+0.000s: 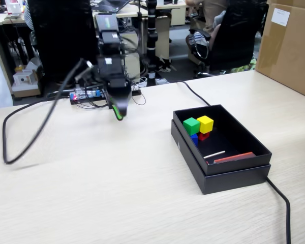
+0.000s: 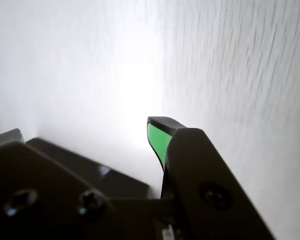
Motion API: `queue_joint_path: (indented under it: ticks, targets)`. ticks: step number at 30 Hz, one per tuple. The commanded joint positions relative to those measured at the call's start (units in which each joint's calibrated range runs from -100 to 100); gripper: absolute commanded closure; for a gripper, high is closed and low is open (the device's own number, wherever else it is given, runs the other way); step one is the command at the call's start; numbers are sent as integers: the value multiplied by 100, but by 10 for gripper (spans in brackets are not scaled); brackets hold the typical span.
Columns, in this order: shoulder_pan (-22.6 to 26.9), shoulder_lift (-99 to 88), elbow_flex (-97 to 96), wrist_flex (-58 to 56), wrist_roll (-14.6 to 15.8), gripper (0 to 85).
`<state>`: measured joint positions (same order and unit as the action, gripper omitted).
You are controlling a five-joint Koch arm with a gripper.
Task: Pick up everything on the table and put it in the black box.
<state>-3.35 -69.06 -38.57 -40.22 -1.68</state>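
Where box (image 1: 234,175) sits, four cubes (image 1: 198,127).

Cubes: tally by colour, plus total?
Green cube: 1
Yellow cube: 1
Blue cube: 1
Red cube: 1
Total: 4, all inside the black box.

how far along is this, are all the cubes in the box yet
It looks finished. The green cube and yellow cube sit in the black box on top of the blue cube and red cube. No cube is left on the table in the fixed view. The gripper hangs over bare table away from the box, carrying nothing in either view. Nothing seems left to pick up.
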Motion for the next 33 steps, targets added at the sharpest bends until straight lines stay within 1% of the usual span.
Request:
queue_joint_path:
  ticks: [1,2,6,10,18,19,23,27,31,33]
  targets:
    - [20,-1166,-432,1305,-34,366]
    - [29,-1499,-1021,1686,-44,366]
    - [29,-1946,-1928,2264,-73,366]
    - [20,-2279,-2807,3068,-195,366]
    - [10,-3002,-4140,3785,-254,356]
    - [10,-3094,-4493,3984,-254,345]
    - [-15,-3094,-5300,4675,-303,341]
    - [5,-3094,-5835,4856,-298,341]
    - [10,-3071,-5899,4372,-298,348]
    - [10,-3059,-5908,4346,-303,356]
